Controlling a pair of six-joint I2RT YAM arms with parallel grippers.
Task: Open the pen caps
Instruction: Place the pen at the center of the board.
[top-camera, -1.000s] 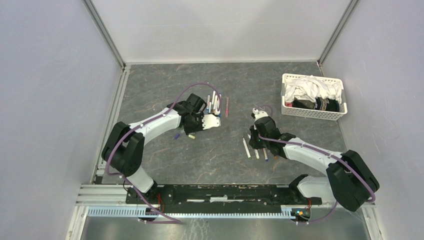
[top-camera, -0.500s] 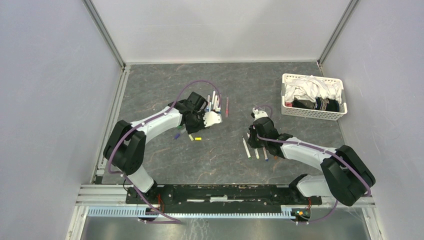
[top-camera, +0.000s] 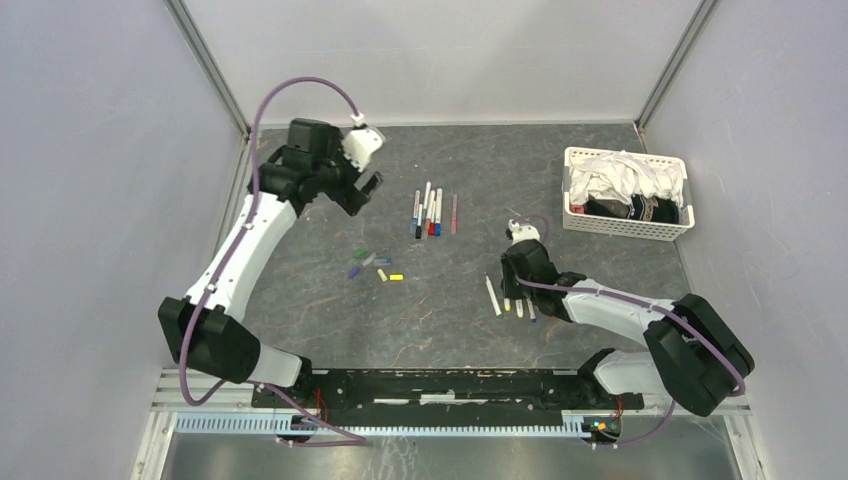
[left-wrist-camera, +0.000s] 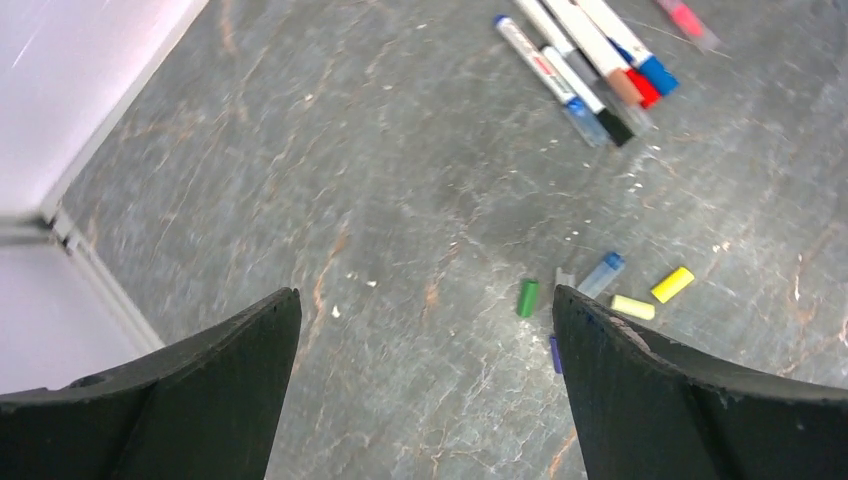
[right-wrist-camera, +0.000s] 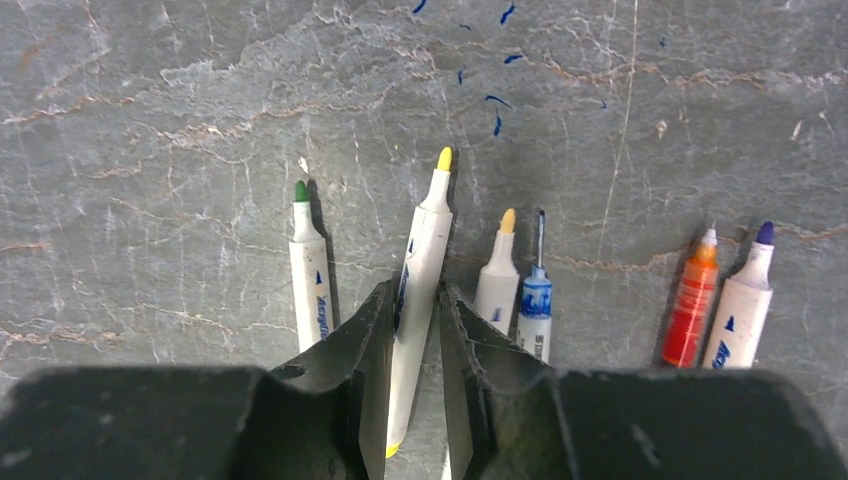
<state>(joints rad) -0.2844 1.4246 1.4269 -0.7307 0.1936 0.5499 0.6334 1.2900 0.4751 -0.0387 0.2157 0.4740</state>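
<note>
Several loose pen caps lie mid-table: green (left-wrist-camera: 527, 297), blue (left-wrist-camera: 603, 272), pale yellow (left-wrist-camera: 632, 307), yellow (left-wrist-camera: 672, 284) and purple (left-wrist-camera: 553, 352); from above they form a cluster (top-camera: 375, 267). Capped pens (top-camera: 430, 210) lie in a row behind them. My left gripper (top-camera: 368, 165) hangs high at the far left, open and empty (left-wrist-camera: 425, 295). Uncapped pens lie in a row under my right gripper (top-camera: 512, 290). Its jaws (right-wrist-camera: 413, 290) straddle the yellow-tipped pen (right-wrist-camera: 425, 250), which lies on the table with a slim gap on its right side.
Green-tipped (right-wrist-camera: 308, 270), yellow-tipped (right-wrist-camera: 497, 275), blue (right-wrist-camera: 536, 300), orange (right-wrist-camera: 692, 300) and purple-tipped (right-wrist-camera: 740, 300) pens flank the right jaws. A white basket (top-camera: 573, 195) with cloth stands at the back right. Blue ink marks (right-wrist-camera: 495, 100) stain the table.
My left arm has risen and swung back to the far left, its jaws opening wide; a yellow cap now lies with the others. The right jaws have loosened slightly around the yellow-tipped pen.
</note>
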